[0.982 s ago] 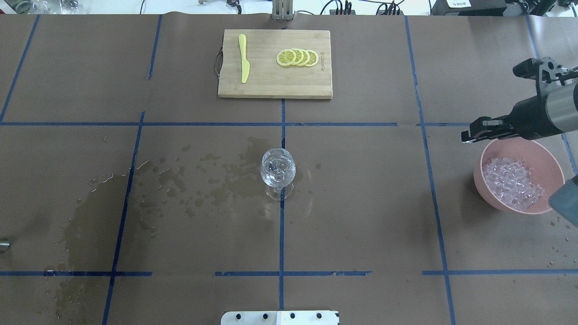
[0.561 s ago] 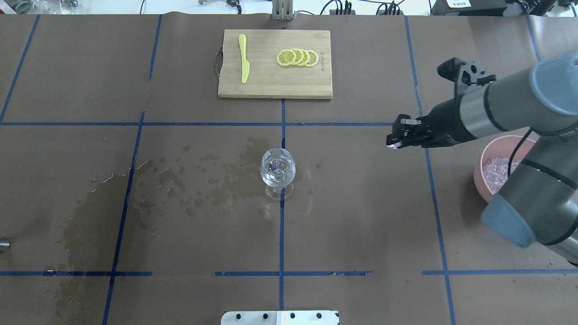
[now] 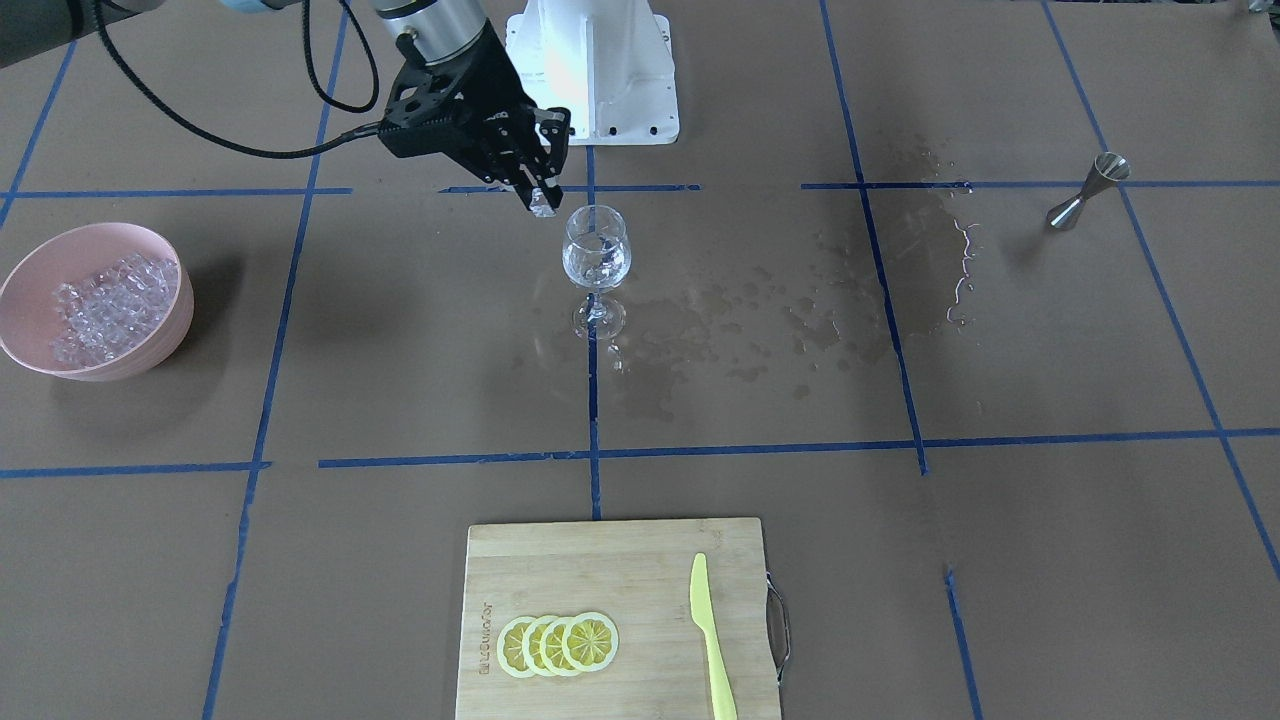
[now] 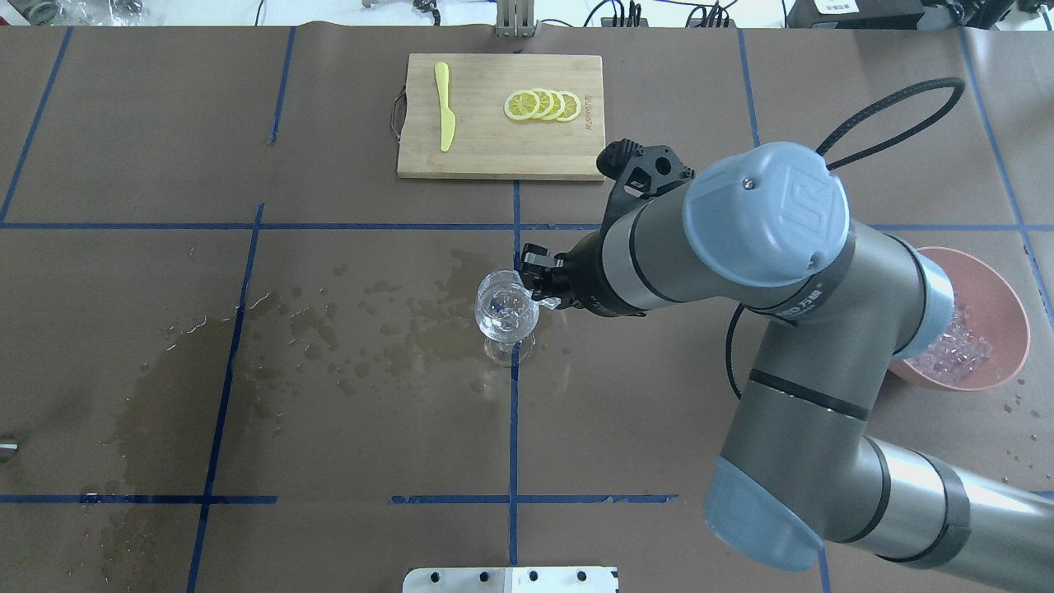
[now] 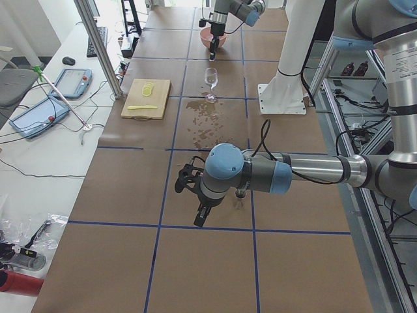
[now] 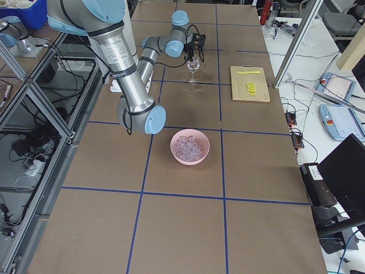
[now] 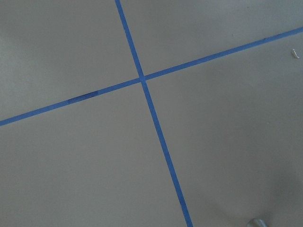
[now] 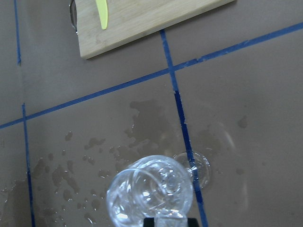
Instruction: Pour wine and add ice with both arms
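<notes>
A clear stemmed glass (image 4: 506,309) stands mid-table on wet brown paper and holds a few ice cubes; I cannot make out any wine in it. It also shows in the front view (image 3: 596,250) and the right wrist view (image 8: 149,196). My right gripper (image 4: 539,288) is shut on one ice cube (image 3: 542,208) and holds it beside and just above the glass rim; its fingertips (image 8: 147,221) show at the wrist view's bottom edge. The heap of ice (image 3: 105,300) lies in a pink bowl (image 3: 30,355). My left gripper (image 5: 201,215) shows only in the left side view; I cannot tell its state.
A bamboo cutting board (image 4: 501,115) at the far side carries lemon slices (image 4: 542,105) and a yellow knife (image 4: 445,105). A steel jigger (image 3: 1085,192) stands on the robot's left side. Dark splash stains (image 4: 362,329) spread from the glass toward the left.
My right arm has swung from above the pink bowl leftward across the table to the glass, carrying the ice cube. The glass and bowl have not moved.
</notes>
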You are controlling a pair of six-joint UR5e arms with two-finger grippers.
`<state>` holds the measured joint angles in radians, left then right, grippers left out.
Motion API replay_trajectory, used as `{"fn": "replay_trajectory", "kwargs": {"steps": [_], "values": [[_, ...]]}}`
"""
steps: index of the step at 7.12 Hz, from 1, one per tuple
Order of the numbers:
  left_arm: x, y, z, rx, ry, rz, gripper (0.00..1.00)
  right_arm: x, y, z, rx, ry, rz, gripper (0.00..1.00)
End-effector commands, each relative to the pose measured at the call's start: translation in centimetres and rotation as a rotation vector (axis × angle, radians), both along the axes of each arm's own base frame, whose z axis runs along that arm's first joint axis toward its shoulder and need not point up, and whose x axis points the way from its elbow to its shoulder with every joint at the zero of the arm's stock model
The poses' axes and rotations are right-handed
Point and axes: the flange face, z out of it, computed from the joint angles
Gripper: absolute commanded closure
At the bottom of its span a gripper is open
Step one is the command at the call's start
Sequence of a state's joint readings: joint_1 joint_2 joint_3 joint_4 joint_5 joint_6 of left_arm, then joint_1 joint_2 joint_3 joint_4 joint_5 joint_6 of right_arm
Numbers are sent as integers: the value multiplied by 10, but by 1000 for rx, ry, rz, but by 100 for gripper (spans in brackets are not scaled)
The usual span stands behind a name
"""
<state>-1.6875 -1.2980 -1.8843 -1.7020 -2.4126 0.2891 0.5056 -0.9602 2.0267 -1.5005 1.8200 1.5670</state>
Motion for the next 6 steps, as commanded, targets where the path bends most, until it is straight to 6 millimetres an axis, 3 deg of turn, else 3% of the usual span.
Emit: {"fn": "replay_trajectory", "kwargs": {"steps": [1, 4, 5, 6], "values": [[0, 1, 8, 10, -2, 5, 0, -17, 3, -20, -15, -13, 12, 100], [3, 28, 30, 55, -7, 4, 0, -37, -8, -20, -20, 14, 12, 100], [3, 28, 30, 69, -8, 1, 0, -38, -9, -20, -20, 15, 12, 83], [3, 28, 30, 67, -6, -1, 0, -39, -10, -14, -21, 28, 17, 1]]}}
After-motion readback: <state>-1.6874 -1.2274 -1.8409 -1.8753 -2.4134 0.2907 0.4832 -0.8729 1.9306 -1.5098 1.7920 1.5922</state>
